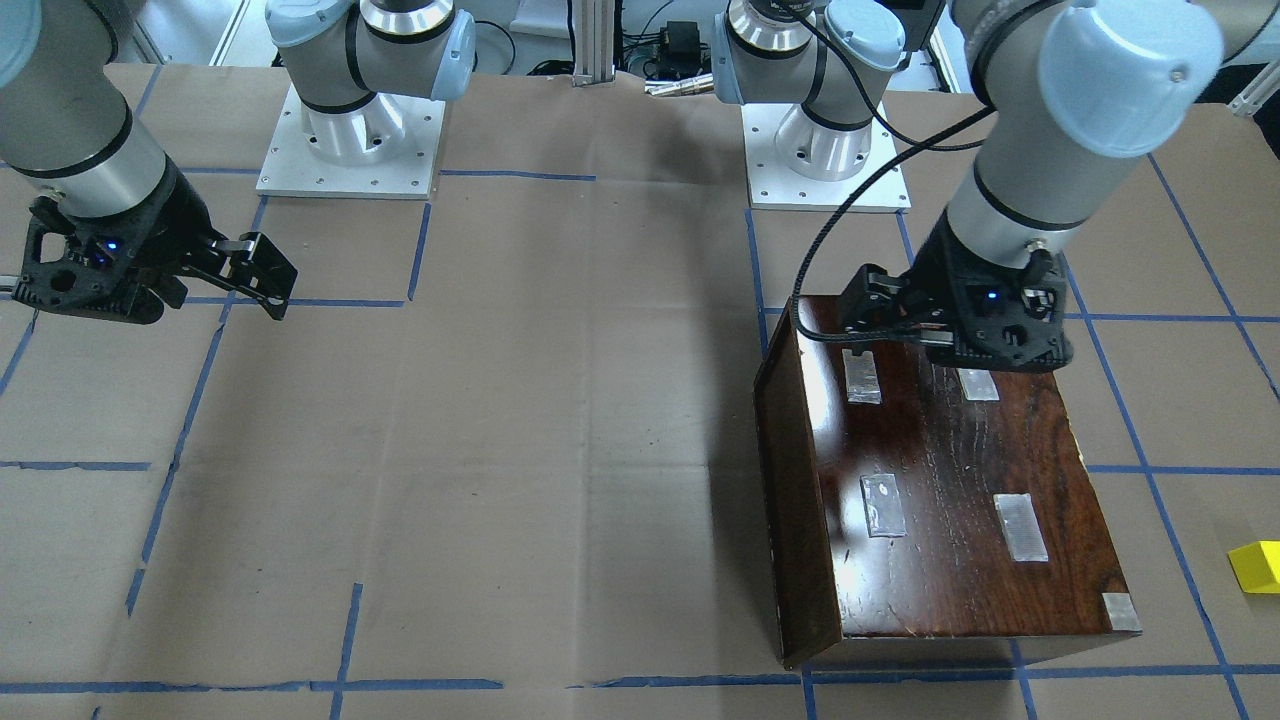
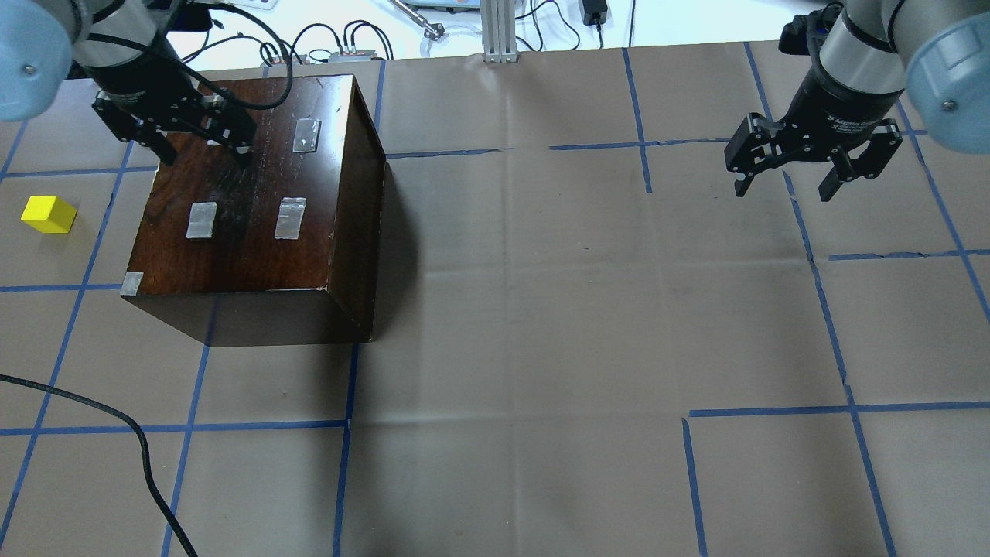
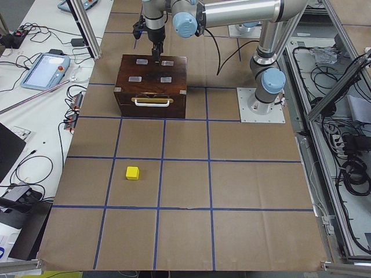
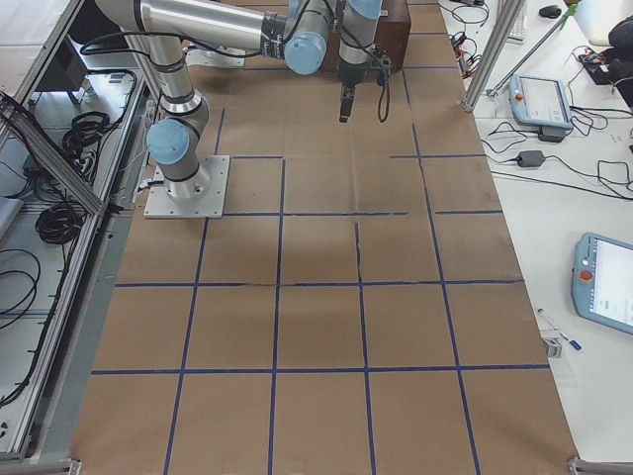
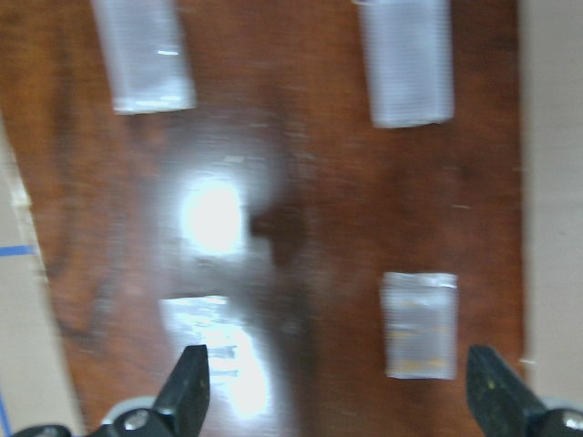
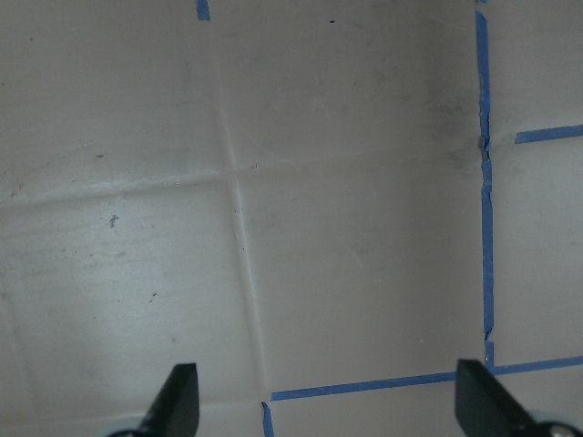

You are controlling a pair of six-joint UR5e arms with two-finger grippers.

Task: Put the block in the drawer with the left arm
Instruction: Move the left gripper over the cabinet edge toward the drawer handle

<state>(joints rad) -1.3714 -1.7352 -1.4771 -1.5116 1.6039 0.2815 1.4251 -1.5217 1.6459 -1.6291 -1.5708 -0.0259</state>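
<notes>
Two claws in view, both spread and empty.

Left claw (image 2: 205,151) hangs just above the lid of the dark wooden box (image 2: 247,232), pointing straight down. The wrist view shows only glossy wood and grey tape patches (image 2: 291,217) between its fingertips (image 5: 189,387). Nothing there to grip; my read is that it is simply moving over the box and no step has begun.

Right claw (image 2: 785,186) hovers over bare brown paper at the far side of the surface (image 2: 541,309), well apart from everything. Probably held out of the way, since the job belongs to the other arm.

Yellow block (image 2: 48,214) sits alone on the paper, to the robot's left of the box and well apart from it. Not touched by anything.

Drawer (image 3: 152,105) shows only in the left-end view: dark front flush with the box, pale handle (image 3: 152,102) across it. It looks fully shut, and its front faces the block's end of the surface.

Judgement: task barely started. The drawer needs pulling out by that handle before the block can go in. The handle is on a side face, so the left claw would need to drop beside the box and turn toward it.

Risk: the glossy box could slide instead of the drawer opening.
</notes>
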